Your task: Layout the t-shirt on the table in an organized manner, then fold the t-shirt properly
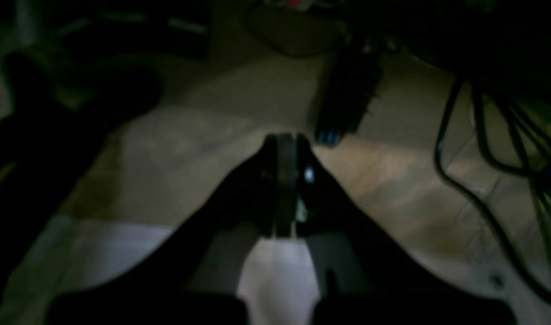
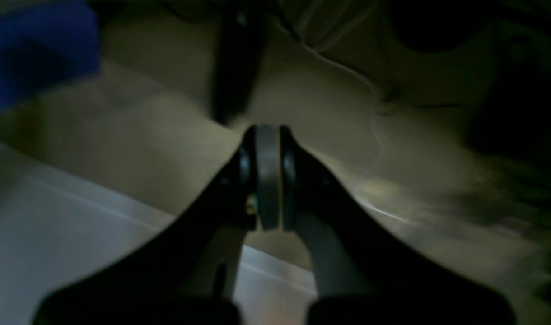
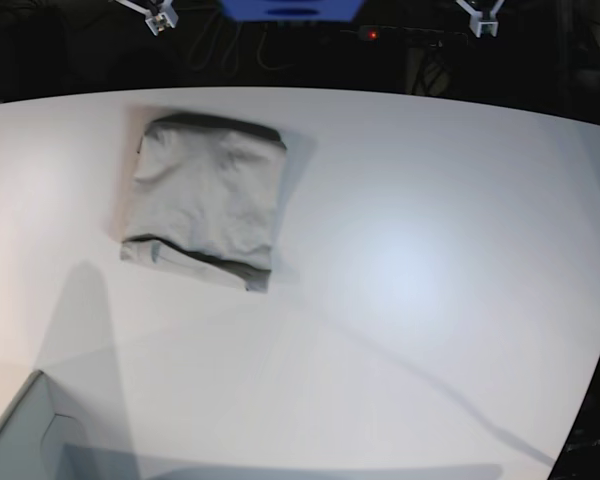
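Observation:
The t-shirt (image 3: 205,200) lies folded into a compact grey-beige rectangle on the far left part of the white table (image 3: 410,270), with a darker fold line near its front edge. Neither arm reaches over the tabletop in the base view. In the left wrist view my left gripper (image 1: 284,137) is shut with nothing between its pads, hanging over the table's edge (image 1: 99,253) above a dim floor. My right gripper (image 2: 267,128) is also shut and empty, past the table's edge (image 2: 54,234). The shirt shows in neither wrist view.
A grey box corner (image 3: 20,440) sits at the table's near left. A blue object (image 3: 290,8) hangs behind the far edge. Dark cables (image 1: 483,149) run over the floor in the left wrist view, and a thin white cord (image 2: 370,104) in the right.

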Motion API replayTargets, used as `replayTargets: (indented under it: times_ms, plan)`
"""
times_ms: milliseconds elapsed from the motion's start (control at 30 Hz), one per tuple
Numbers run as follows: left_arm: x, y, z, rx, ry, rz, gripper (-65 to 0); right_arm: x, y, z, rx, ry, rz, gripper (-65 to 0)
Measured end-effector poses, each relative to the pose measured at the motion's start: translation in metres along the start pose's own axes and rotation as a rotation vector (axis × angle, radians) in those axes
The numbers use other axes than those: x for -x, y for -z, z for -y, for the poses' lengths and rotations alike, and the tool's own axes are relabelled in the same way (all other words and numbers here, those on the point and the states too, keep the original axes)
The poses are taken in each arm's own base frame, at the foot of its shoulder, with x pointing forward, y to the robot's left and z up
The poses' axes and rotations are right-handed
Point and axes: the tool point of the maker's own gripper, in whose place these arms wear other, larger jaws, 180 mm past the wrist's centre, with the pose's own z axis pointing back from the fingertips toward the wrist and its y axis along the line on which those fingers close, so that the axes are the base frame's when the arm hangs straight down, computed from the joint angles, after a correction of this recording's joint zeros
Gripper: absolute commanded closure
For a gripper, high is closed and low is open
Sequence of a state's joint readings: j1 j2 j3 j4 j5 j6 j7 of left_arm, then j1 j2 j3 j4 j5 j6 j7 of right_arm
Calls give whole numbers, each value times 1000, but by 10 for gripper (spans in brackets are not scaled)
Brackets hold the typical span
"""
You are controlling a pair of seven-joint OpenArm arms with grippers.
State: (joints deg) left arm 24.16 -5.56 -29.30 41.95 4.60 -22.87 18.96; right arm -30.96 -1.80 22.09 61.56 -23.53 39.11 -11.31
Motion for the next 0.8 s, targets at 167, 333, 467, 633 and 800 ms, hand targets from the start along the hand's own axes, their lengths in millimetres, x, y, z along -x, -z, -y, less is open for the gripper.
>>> replayTargets:
  times_ms: [167, 333, 467, 633, 800]
  plan:
    - [23, 34, 26, 78, -64, -78, 0, 5, 29, -10, -100, 183, 95, 0]
    - [3, 41, 35, 90, -61, -39, 0, 27, 50, 22, 86, 315, 140, 0]
    - [-8, 43, 46, 108, -35, -12, 0, 31, 45, 49, 290, 299, 215, 0]
    - [4, 48, 86, 173, 20, -56, 0, 21, 37, 74, 528, 196, 214, 0]
    - [-9, 50, 107, 203, 16, -20, 0, 29, 30, 88, 637, 138, 134, 0]
